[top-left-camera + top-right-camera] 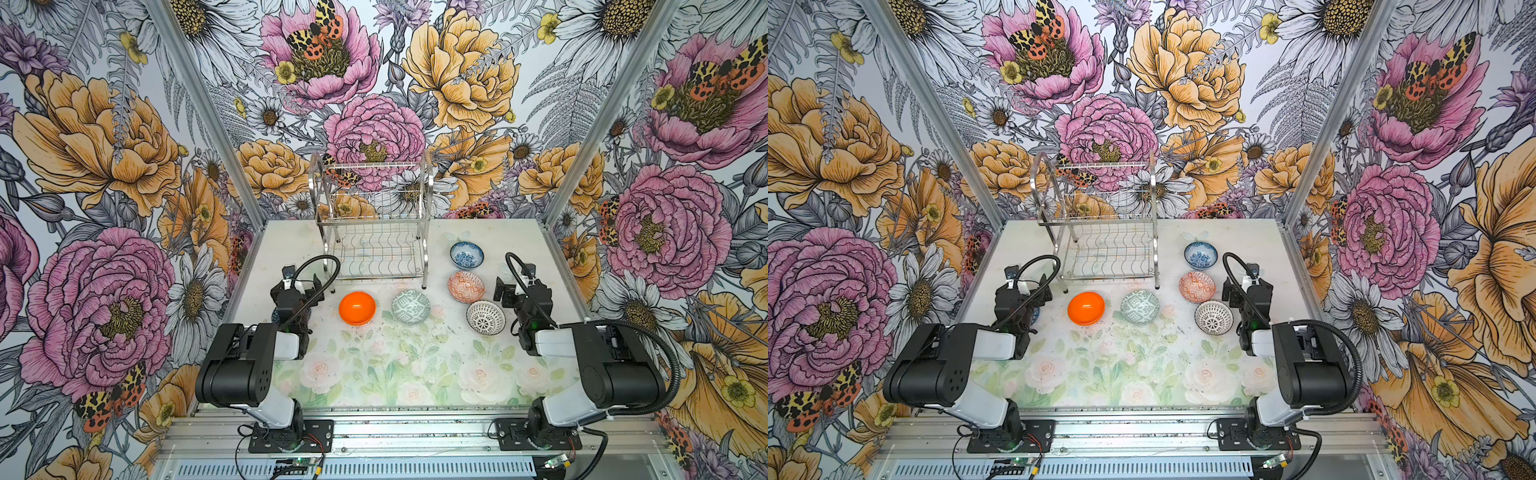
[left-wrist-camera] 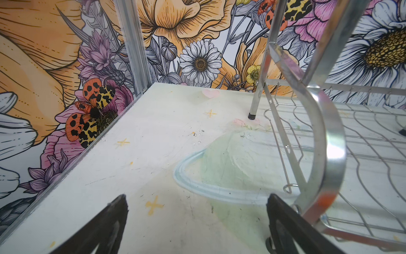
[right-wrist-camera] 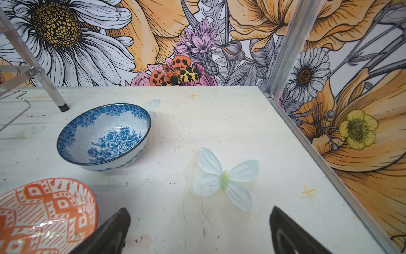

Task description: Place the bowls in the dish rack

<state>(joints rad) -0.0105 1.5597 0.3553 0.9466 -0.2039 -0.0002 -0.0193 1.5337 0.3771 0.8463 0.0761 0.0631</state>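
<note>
Left end effector point(image 2: 197, 199), right end effector point(image 3: 200, 210): agape, empty (glossy round bowls point(image 1: 357, 308) near wire dish rack point(image 1: 426, 257)).

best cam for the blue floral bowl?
Right wrist: the blue floral bowl sits close, whole, upright, pattern sharp. In both top views the bowl is small, right of the dish rack. Left wrist misses it.

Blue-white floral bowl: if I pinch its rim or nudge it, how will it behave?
The blue-white floral bowl looks glazed, with a shiny highlight inside, so it is likely stiff but slippery in a rim pinch. Its rounded wall narrows toward the base, so a push near the rim may tip it. Probably ceramic, so breakable.
</note>
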